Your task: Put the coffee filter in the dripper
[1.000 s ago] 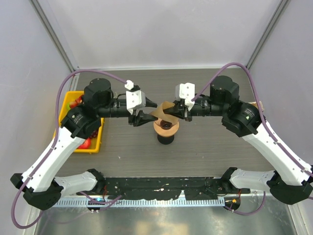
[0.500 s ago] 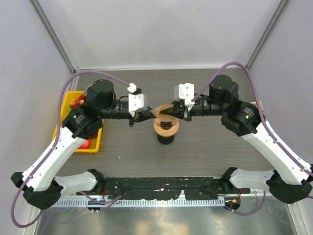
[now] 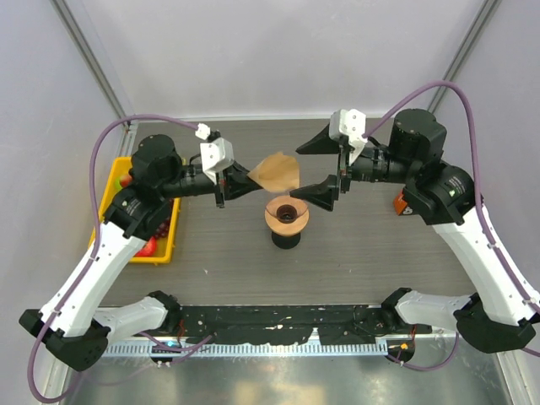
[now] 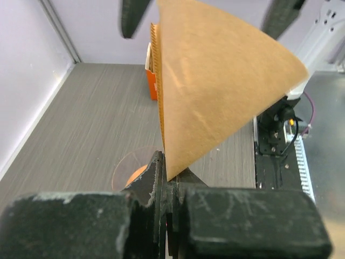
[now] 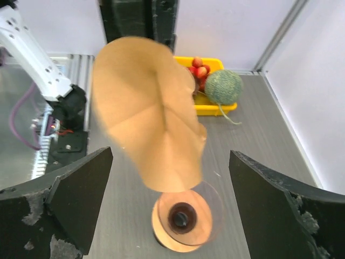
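The coffee filter (image 3: 274, 173), a tan paper fan, hangs in the air just behind and above the dripper (image 3: 287, 215). My left gripper (image 3: 239, 184) is shut on the filter's pointed left end. In the left wrist view the filter (image 4: 215, 86) fans upward from the left gripper (image 4: 170, 183). My right gripper (image 3: 319, 169) stands wide open to the right of the filter, not touching it. In the right wrist view the filter (image 5: 151, 118) hangs ahead of the right gripper (image 5: 171, 156), above the orange dripper (image 5: 183, 221) with its dark centre hole.
A yellow tray (image 3: 114, 198) with red fruit sits at the left table edge, and a green melon (image 5: 222, 86) lies by it. A small orange object (image 3: 401, 202) sits under the right arm. The dripper stands on a black cup (image 3: 286, 239).
The left gripper shut on the filter. The right gripper let go, opened wide and drew back to the right. The left arm pulled the filter slightly left and up.
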